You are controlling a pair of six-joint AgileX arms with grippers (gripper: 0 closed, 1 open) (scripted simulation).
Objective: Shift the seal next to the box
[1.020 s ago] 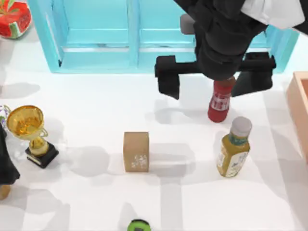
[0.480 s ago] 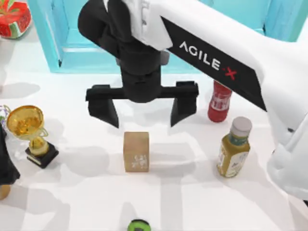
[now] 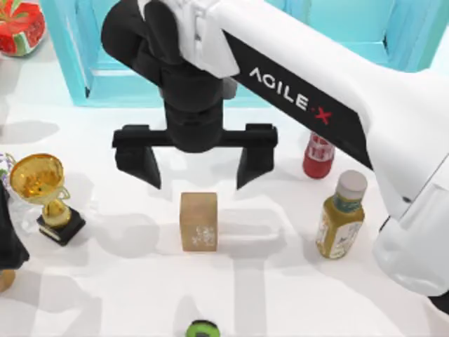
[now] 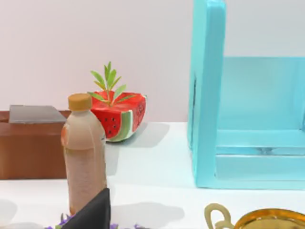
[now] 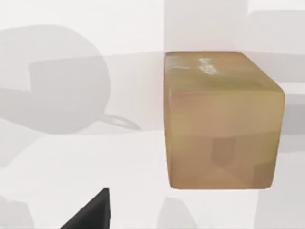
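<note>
The seal [image 3: 198, 221] is a small tan block with a faint white mark, standing near the table's middle. My right gripper [image 3: 198, 177] hangs open just behind it, towards the cabinet, with its two black fingers spread wider than the block and nothing between them. The right wrist view shows the seal [image 5: 221, 124] close up, with one dark fingertip [image 5: 88, 212] off to its side. The box is hidden behind my right arm. My left arm [image 3: 7, 239] stays parked at the table's left edge.
A turquoise cabinet [image 3: 140, 77] runs along the back. A gold trophy [image 3: 42, 186] stands at the left, with a red bottle [image 3: 318, 156] and a yellow-green bottle [image 3: 340, 214] at the right. A watermelon planter [image 3: 19, 24] sits at the back left. A tan bottle [image 4: 85, 152] appears in the left wrist view.
My right arm has swung left from in front of the red bottle to just behind the seal, then shifted a little further left. The gripper has stayed open. The seal has not moved.
</note>
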